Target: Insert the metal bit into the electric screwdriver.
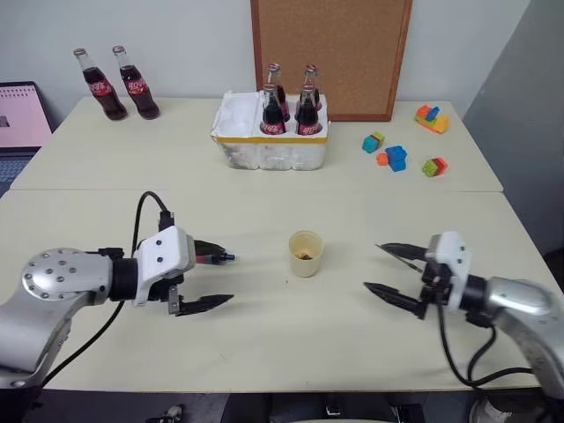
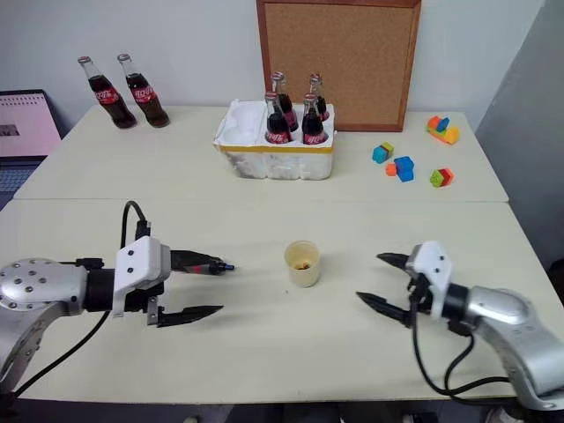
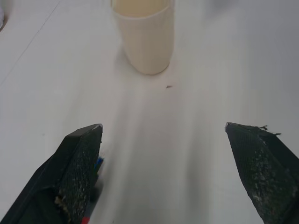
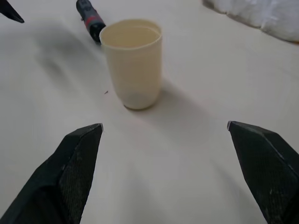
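Observation:
The electric screwdriver (image 1: 211,257), black with a red band and a bluish tip, lies on the table left of a cream paper cup (image 1: 306,253). My left gripper (image 1: 225,278) is open over it. One finger is right beside the screwdriver (image 3: 96,164), and nothing is between the fingers. My right gripper (image 1: 373,266) is open and empty to the right of the cup, pointing toward it. From the right wrist view the screwdriver (image 4: 90,19) shows behind the cup (image 4: 132,60). The cup holds something small and brownish at its bottom. The metal bit is out of view.
A white foam box (image 1: 273,145) with several cola bottles stands at the back centre, with two more bottles (image 1: 115,84) at the back left. A cork board (image 1: 330,53) leans on the wall. Coloured blocks (image 1: 397,157) lie at the back right and a laptop (image 1: 22,115) at the far left.

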Controlling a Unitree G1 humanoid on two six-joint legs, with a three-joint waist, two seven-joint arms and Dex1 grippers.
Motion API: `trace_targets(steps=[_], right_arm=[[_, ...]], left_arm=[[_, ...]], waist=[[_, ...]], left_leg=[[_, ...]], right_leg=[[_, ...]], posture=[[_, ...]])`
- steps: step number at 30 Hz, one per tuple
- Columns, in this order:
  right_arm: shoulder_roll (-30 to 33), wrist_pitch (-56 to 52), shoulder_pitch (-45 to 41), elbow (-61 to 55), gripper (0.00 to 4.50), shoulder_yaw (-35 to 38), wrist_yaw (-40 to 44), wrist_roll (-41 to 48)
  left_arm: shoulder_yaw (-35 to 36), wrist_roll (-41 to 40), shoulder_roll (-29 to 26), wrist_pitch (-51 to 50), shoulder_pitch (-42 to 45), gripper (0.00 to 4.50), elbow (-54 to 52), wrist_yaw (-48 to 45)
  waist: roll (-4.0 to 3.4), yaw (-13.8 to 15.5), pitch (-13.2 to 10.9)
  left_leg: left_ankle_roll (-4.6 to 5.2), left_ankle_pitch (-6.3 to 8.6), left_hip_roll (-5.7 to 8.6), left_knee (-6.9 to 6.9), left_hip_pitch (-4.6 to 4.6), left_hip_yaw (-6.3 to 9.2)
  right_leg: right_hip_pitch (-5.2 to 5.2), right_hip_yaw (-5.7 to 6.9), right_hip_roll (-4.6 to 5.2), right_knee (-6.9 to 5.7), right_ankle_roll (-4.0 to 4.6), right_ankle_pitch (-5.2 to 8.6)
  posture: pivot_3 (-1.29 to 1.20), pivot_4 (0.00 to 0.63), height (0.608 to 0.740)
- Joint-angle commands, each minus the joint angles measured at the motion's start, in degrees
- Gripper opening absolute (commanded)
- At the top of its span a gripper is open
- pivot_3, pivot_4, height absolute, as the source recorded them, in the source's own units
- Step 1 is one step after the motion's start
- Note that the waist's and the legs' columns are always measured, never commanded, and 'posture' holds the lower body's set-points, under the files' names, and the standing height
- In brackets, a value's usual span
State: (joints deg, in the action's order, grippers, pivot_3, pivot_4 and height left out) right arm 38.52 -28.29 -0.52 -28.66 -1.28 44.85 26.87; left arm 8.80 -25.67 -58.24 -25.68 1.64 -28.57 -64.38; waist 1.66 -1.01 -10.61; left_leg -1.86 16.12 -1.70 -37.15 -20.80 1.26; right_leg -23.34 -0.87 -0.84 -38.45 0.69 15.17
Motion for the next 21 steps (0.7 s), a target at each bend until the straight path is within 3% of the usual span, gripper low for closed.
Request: trace_targets(steps=[1,8,21], right_arm=[[-4.5,2.9,-3.3,4.6,4.50,-4.8,-2.9,-4.8],[-11.9,7.6,-8.6,16.0,4.50,-10.9,-3.9,-11.0],[-20.0,13.0,-18.3,28.8,4.50,-17.9,-1.7,-17.2]], left_arm=[[-1.7,0.4,0.1,2.2,0.3,4.36,-1.5,-1.1],[-2.5,1.5,-0.3,4.8,-0.7,4.36,-0.2,-2.4],[-1.6,2.2,0.2,7.4,-5.2,4.36,-0.4,-2.5]], waist=[[0.00,-0.2,0.0],[-0.01,-0.6,0.0],[-0.01,-0.7,0.0]], left_leg=[[0.00,0.00,0.02,-0.02,0.01,-0.01],[0.01,0.00,0.01,-0.18,0.05,-0.02],[0.01,0.00,-0.03,-0.19,0.02,0.03]], right_leg=[[-0.02,-0.03,0.00,-0.07,0.00,0.00],[-0.13,-0.01,-0.03,-0.45,0.06,0.03],[-0.20,0.00,-0.06,-0.52,0.11,0.06]], posture=[[0.00,0.150,0.740],[0.00,0.150,0.740],[0.00,0.150,0.740]])
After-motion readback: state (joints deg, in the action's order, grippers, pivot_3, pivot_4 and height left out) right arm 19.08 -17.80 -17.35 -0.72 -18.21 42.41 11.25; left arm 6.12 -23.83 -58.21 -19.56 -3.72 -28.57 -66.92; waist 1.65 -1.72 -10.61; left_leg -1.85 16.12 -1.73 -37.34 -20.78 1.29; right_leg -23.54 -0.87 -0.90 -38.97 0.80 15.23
